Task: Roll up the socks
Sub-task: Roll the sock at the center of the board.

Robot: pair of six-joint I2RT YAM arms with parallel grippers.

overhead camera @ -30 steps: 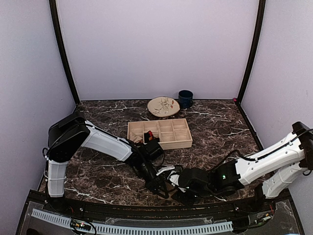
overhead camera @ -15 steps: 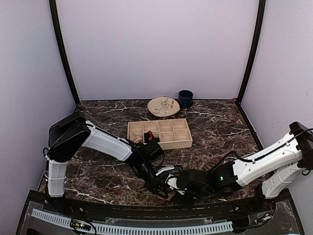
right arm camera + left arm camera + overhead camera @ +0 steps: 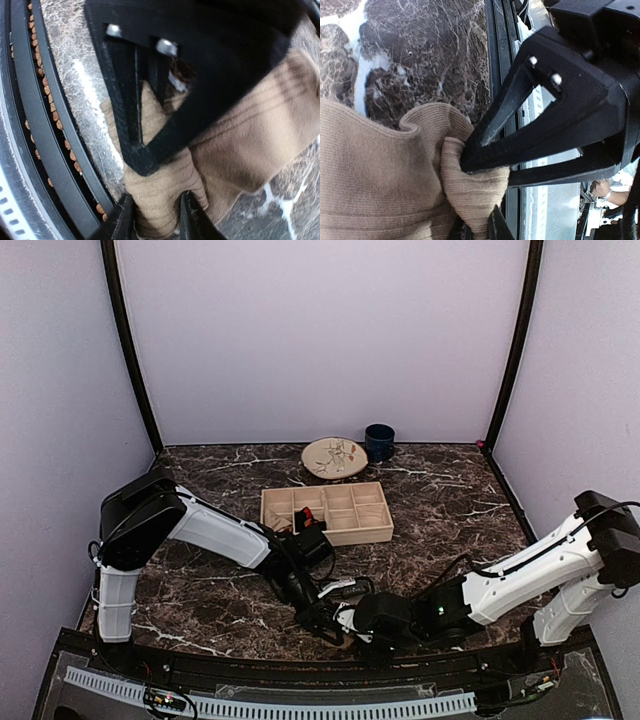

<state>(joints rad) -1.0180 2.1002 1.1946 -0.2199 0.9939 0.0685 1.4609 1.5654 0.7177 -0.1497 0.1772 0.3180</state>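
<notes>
A plain tan ribbed sock (image 3: 380, 180) lies bunched on the marble table near its front edge. In the left wrist view my left gripper (image 3: 478, 225) is shut on a fold of it. The right gripper's black fingers (image 3: 520, 145) press on the same fold from the right. In the right wrist view my right gripper (image 3: 155, 215) is closing on a thick bunch of that sock (image 3: 160, 190). From above, the left gripper (image 3: 322, 618) and right gripper (image 3: 352, 625) meet tip to tip and hide the sock. A black and red sock (image 3: 304, 516) sits in the wooden box.
A wooden compartment box (image 3: 375, 532) stands mid-table. Behind it are a patterned plate (image 3: 334, 457) and a dark blue mug (image 3: 379, 442). The black rail of the table's front edge (image 3: 495, 60) runs right beside both grippers.
The right arm has come down a little, and its jaws have narrowed onto the tan sock. The left arm has stayed put, still pinching.
</notes>
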